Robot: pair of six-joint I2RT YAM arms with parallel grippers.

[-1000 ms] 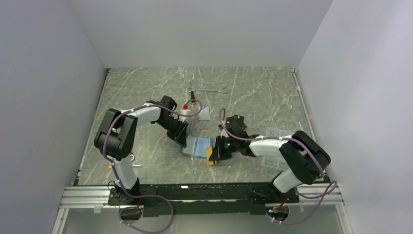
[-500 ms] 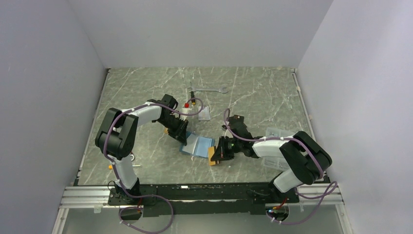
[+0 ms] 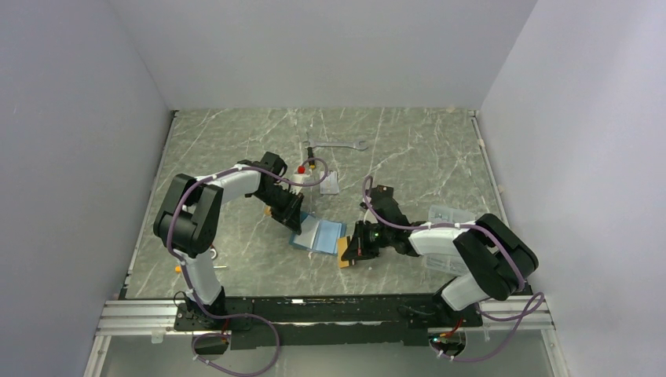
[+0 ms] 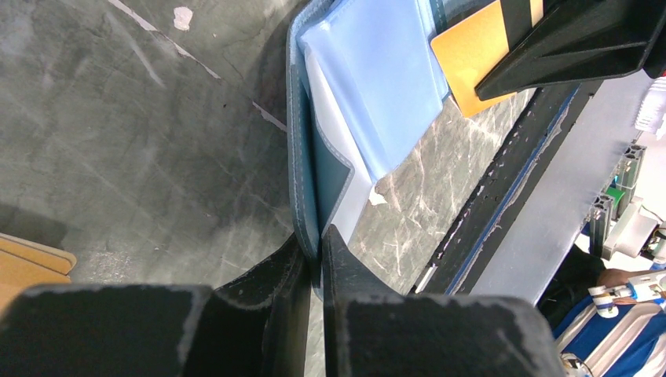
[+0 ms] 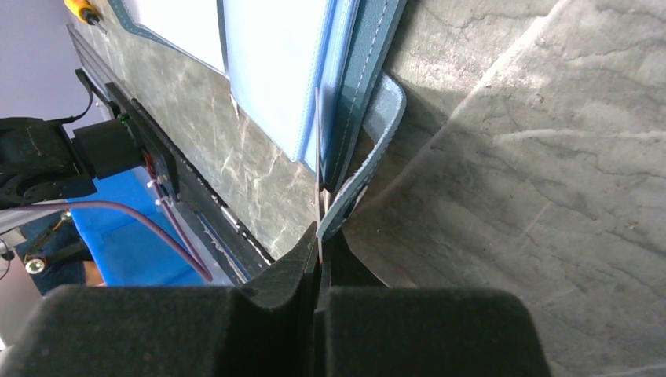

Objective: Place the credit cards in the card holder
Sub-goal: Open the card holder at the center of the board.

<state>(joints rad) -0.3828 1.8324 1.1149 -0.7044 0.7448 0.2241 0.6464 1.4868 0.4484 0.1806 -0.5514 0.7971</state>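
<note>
Teal, leather-like card holder: laid open on the grey marbled table between the two arms, pale blue pockets turned upward.

Left gripper: closed tight on the teal cover edge at the holder's left end. In the left wrist view that edge is seen standing upright between the two black fingers.

Right gripper: clamped on one orange-gold card with a black stripe, held at the holder's right end. In the right wrist view this card is seen edge-on as a thin line, lying against the pale pockets, with the snap tab curving just beside it. Whether the card's edge has entered a pocket cannot be told.

Stacked orange cards: glimpsed on the table beside the left gripper, apart from the holder.

Silver wrench: lying at the far side of the table. Black-and-yellow-handled tool and clear packet: just nearer than it. Second clear packet: beside the right arm.
</note>
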